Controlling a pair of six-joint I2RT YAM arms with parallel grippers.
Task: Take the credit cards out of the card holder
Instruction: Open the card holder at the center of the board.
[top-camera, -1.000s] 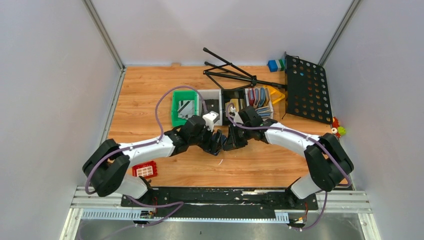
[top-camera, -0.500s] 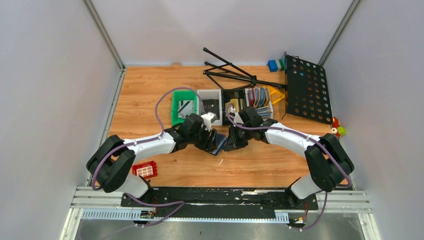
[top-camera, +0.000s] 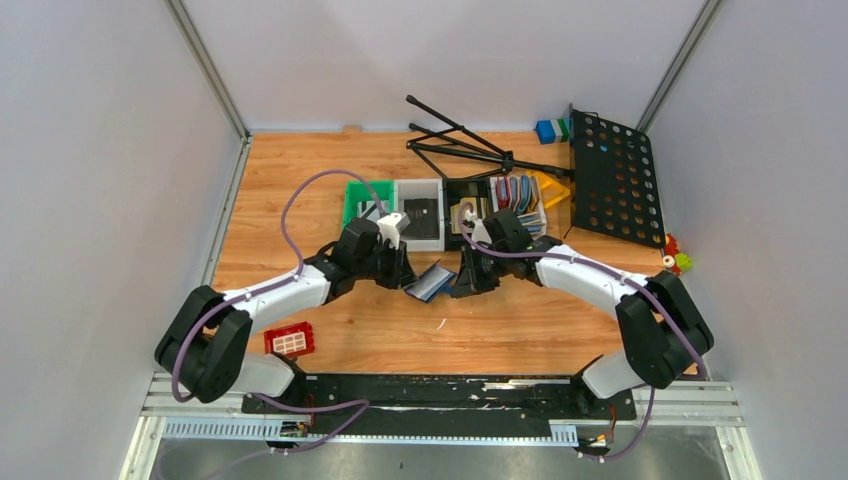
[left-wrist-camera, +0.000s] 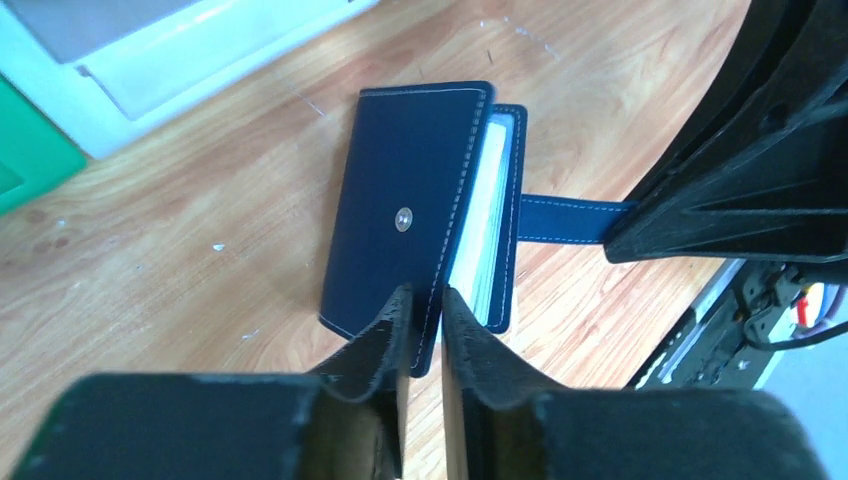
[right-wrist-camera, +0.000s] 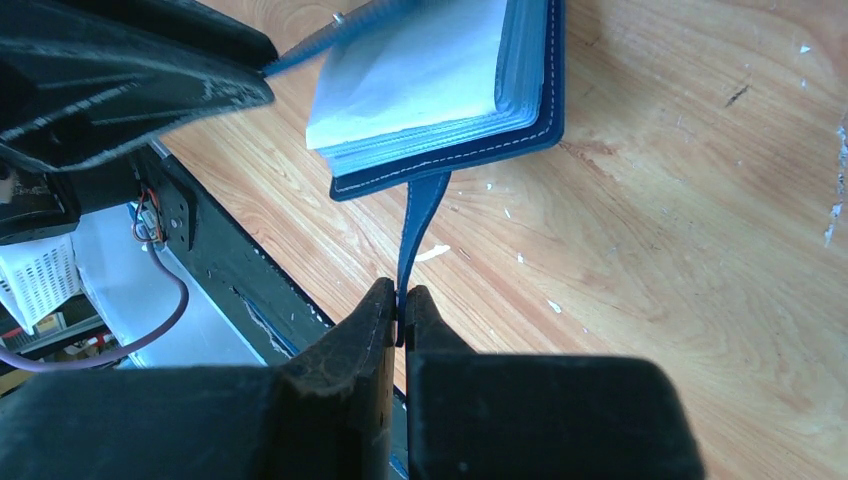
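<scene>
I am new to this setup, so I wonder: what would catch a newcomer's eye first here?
The navy card holder sits at the table's middle, held between the arms: the left claw pinches its lifted cover, the right claw pinches its clasp tab. Behind are a green bin and, far right, a black perforated stand.
</scene>
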